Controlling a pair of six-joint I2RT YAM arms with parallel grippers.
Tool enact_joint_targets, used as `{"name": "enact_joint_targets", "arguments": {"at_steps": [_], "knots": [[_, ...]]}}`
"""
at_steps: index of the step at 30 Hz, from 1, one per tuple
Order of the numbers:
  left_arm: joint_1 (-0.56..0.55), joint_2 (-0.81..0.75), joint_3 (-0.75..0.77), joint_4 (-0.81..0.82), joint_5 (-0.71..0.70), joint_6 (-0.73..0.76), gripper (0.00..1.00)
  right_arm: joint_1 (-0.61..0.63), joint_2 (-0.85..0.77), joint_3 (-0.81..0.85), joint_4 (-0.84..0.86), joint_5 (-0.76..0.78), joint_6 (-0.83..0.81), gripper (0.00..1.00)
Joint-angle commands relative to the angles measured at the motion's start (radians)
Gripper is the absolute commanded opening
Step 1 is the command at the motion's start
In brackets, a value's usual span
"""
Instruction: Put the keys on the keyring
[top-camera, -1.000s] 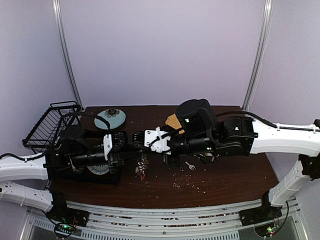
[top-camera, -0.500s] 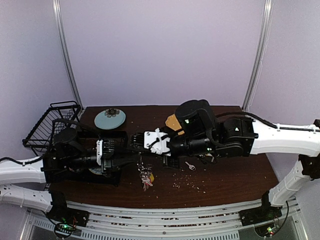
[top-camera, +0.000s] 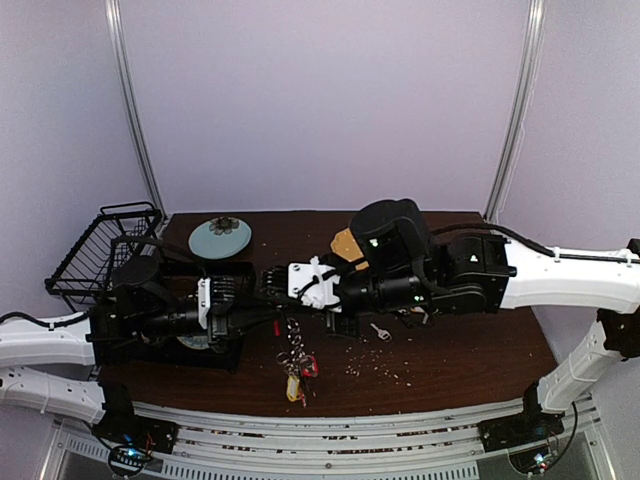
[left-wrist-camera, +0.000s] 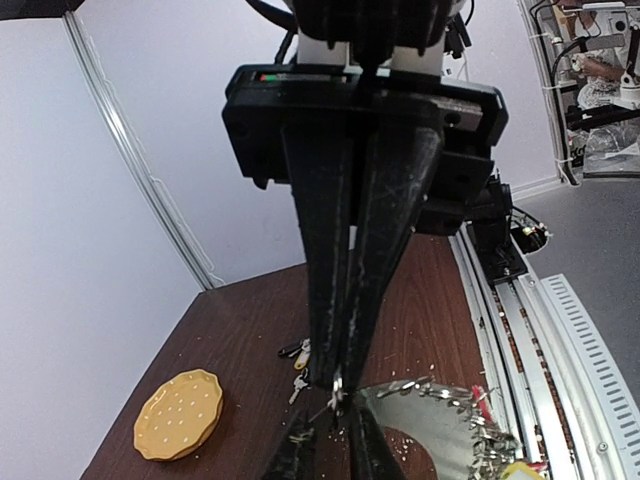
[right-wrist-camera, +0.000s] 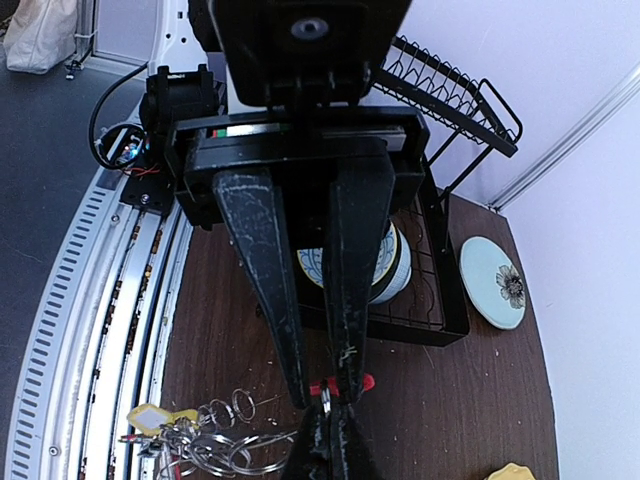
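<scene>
The two grippers meet tip to tip above the table's middle. My right gripper (top-camera: 282, 305) (right-wrist-camera: 330, 415) is shut on a small silver link of the keyring (top-camera: 296, 365) (left-wrist-camera: 450, 398) (right-wrist-camera: 220, 440). The keyring hangs below as a silvery chain loop with a yellow tag (right-wrist-camera: 150, 415) and red bits. My left gripper (top-camera: 268, 320) (left-wrist-camera: 335, 425) has its fingers a narrow gap apart around the right tips. A red piece (right-wrist-camera: 358, 384) lies across the left tips, and I cannot tell if they pinch it. Loose keys (top-camera: 380, 331) (left-wrist-camera: 297, 360) lie on the table under the right arm.
An orange plate (top-camera: 347, 243) (left-wrist-camera: 180, 415) sits behind the right arm. At the back left are a pale blue plate (top-camera: 220, 238) (right-wrist-camera: 492, 282) and a black wire basket (top-camera: 100, 245). A black tray (right-wrist-camera: 440, 325) holding a patterned bowl (right-wrist-camera: 390, 270) lies under the left arm. Crumbs dot the wood.
The hanging bundle of the keyring has dropped lower and toward the table's front edge. The left gripper pulled back left, then came in again. The right arm has stayed put.
</scene>
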Motion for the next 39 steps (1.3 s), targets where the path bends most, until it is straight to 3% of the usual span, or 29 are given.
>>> {"name": "enact_joint_targets", "arguments": {"at_steps": [1, 5, 12, 13, 15, 17, 24, 28, 32, 39], "knots": [[0.0, 0.012, 0.032, 0.031, -0.025, -0.008, 0.15, 0.002, -0.003, 0.039, 0.031, -0.018, 0.004, 0.0], [0.0, 0.005, 0.024, 0.046, -0.011, -0.01, 0.17, 0.001, -0.001, 0.042, 0.029, -0.027, 0.002, 0.0], [0.0, -0.005, 0.017, 0.063, 0.001, -0.025, 0.02, 0.001, 0.006, 0.045, 0.026, -0.026, 0.004, 0.0], [0.0, -0.006, 0.013, 0.068, 0.011, -0.025, 0.03, 0.001, 0.007, 0.045, 0.027, -0.026, 0.005, 0.0], [0.0, -0.01, 0.007, 0.073, 0.028, -0.024, 0.15, 0.002, 0.01, 0.045, 0.027, -0.023, 0.005, 0.0], [0.0, -0.012, 0.007, 0.071, 0.027, -0.022, 0.16, 0.002, 0.01, 0.046, 0.028, -0.022, 0.005, 0.0], [0.0, -0.015, 0.002, 0.072, 0.014, -0.022, 0.0, 0.002, 0.015, 0.05, 0.025, -0.026, 0.004, 0.0], [0.0, -0.039, -0.015, 0.092, -0.038, -0.025, 0.0, 0.002, 0.011, 0.051, 0.029, -0.038, 0.019, 0.0], [0.0, -0.085, -0.046, 0.124, -0.032, 0.002, 0.0, -0.022, -0.033, 0.042, 0.077, -0.111, 0.143, 0.27], [0.0, -0.153, -0.091, 0.19, 0.112, 0.094, 0.0, -0.158, -0.251, -0.206, 0.3, -0.409, 0.354, 0.49]]}}
